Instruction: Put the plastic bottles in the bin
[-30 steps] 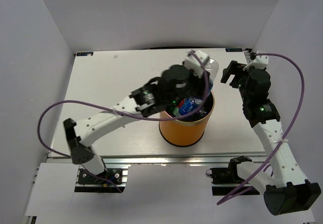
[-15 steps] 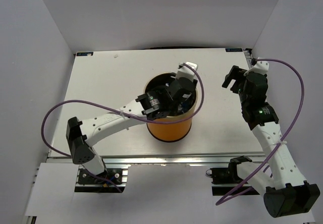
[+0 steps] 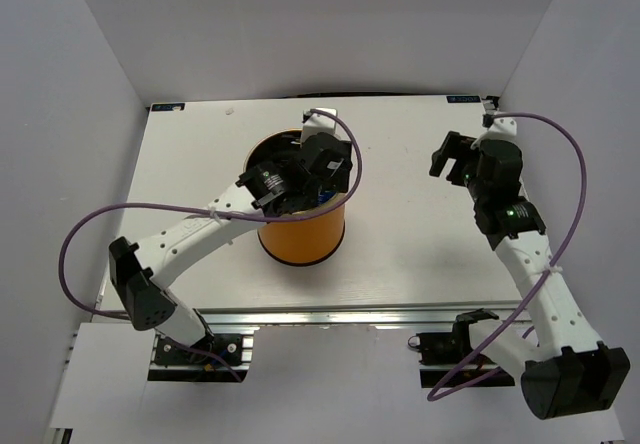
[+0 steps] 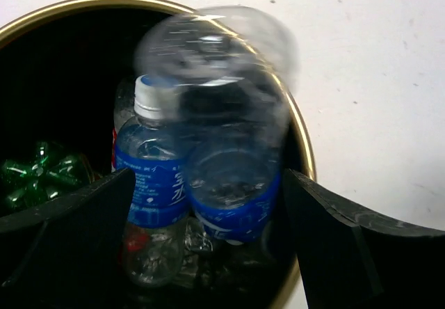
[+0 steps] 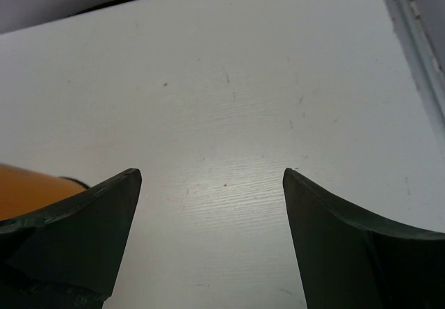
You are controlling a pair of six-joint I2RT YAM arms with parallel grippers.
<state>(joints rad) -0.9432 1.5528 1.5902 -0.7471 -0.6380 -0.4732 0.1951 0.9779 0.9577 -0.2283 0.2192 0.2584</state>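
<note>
The orange bin (image 3: 300,241) stands mid-table, with my left gripper (image 3: 303,186) over its black mouth. In the left wrist view the gripper (image 4: 208,177) is open, its jaws wide apart. Between them a clear blue-labelled bottle (image 4: 226,114) shows blurred with motion and free of the fingers, just inside the bin's pale rim (image 4: 300,142). Deeper in the bin lie a white-capped, blue-labelled bottle (image 4: 149,180) and a green bottle (image 4: 38,177), with others dim beneath. My right gripper (image 3: 446,156) hangs open over bare table (image 5: 211,173), holding nothing.
White walls close in the table (image 3: 420,254) on the left, back and right. A metal rail (image 3: 330,316) runs along the near edge. A sliver of the orange bin (image 5: 28,187) shows at the left of the right wrist view.
My left gripper has swung left over the bin and opened, letting go of the clear bottle. The bin itself has shifted left across the table. The right gripper has drifted slightly left.
</note>
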